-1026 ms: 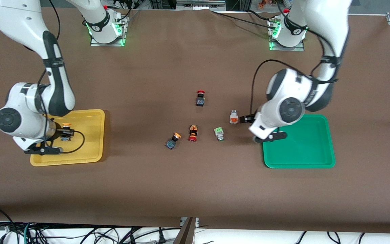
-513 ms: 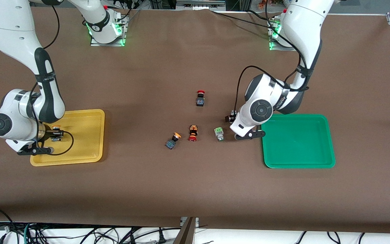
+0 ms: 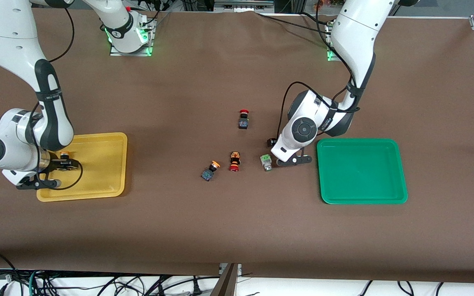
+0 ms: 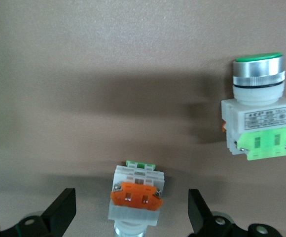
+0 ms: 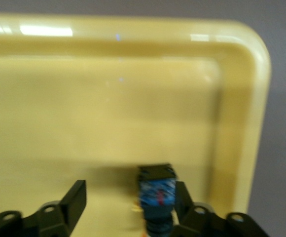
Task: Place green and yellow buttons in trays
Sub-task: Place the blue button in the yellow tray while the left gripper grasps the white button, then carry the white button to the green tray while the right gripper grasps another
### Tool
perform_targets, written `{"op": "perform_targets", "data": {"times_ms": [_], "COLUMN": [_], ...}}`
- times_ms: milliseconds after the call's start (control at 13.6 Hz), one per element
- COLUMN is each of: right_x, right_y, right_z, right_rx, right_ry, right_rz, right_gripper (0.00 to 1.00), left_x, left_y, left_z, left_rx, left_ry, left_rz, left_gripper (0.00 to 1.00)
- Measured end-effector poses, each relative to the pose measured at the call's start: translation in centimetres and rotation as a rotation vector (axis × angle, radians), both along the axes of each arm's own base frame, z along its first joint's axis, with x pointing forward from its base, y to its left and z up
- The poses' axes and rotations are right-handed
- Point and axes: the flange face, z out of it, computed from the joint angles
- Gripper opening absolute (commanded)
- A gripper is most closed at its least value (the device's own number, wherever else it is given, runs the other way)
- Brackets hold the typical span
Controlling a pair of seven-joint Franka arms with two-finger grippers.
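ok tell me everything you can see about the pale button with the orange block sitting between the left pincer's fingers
The pale grey-white push-button switch with an orange terminal block lies on the brown table cover, toward the left arm's end. Its body looks like translucent white plastic; two screws sit in the orange block, and a small green piece shows past it. It lies between the open fingers of the left pincer, touching neither. In the front view the arm hides it.

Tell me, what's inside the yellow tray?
One yellow-capped button sits in the yellow tray, between the open right gripper's fingers. The arm covers part of the tray, so that part stays unseen.
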Motion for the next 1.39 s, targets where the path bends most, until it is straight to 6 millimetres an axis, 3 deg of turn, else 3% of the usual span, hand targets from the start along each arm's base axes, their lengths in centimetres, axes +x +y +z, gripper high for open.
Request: {"op": "perform_targets", "data": {"times_ms": [73, 293, 513, 659, 733, 879, 1026, 1099, 1246, 1392], "right_x": [0.8, 2.7, 3.1, 2.9, 2.6, 1.8, 0.9, 0.5, -0.3, -0.9], "right_y": [1.8, 8.4, 16.0, 22.2, 26.0, 33.5, 40.0, 42.5, 45.8, 47.8], "right_z": [1.1, 4.1, 4.7, 5.1, 5.2, 5.1, 3.9, 3.0, 0.6, -1.2], "right_rx": [0.017, 0.061, 0.085, 0.089, 0.090, 0.097, 0.113, 0.124, 0.146, 0.156], "right_ry": [-0.016, -0.055, -0.080, -0.098, -0.109, -0.133, -0.164, -0.180, -0.208, -0.220], "right_rz": [0.009, -0.066, -0.202, -0.300, -0.351, -0.451, -0.534, -0.562, -0.598, -0.622], "right_gripper": [1.00, 1.00, 1.00, 1.00, 1.00, 1.00, 1.00, 1.00, 1.00, 1.00], "left_x": [0.0, -0.2, 0.0, 0.5, 1.0, 3.0, 5.5, 6.7, 8.5, 9.6], "left_y": [0.0, 0.1, 0.1, 0.3, 0.5, 2.1, 5.8, 8.4, 13.3, 18.9], "left_z": [-0.1, -0.6, -0.4, 0.3, 1.6, 6.4, 11.8, 13.5, 14.5, 13.1], "left_rx": [0.002, 0.009, 0.008, 0.011, 0.025, 0.072, 0.102, 0.129, 0.170, 0.164], "left_ry": [0.001, 0.010, 0.005, 0.007, 0.025, 0.044, 0.005, -0.020, -0.035, 0.005], "left_rz": [0.006, 0.003, 0.003, 0.007, 0.002, -0.053, -0.164, -0.243, -0.314, -0.322], "left_gripper": [0.00, 0.00, 0.00, 0.00, 0.00, 0.00, 0.00, 0.00, 0.00, 0.00]}}
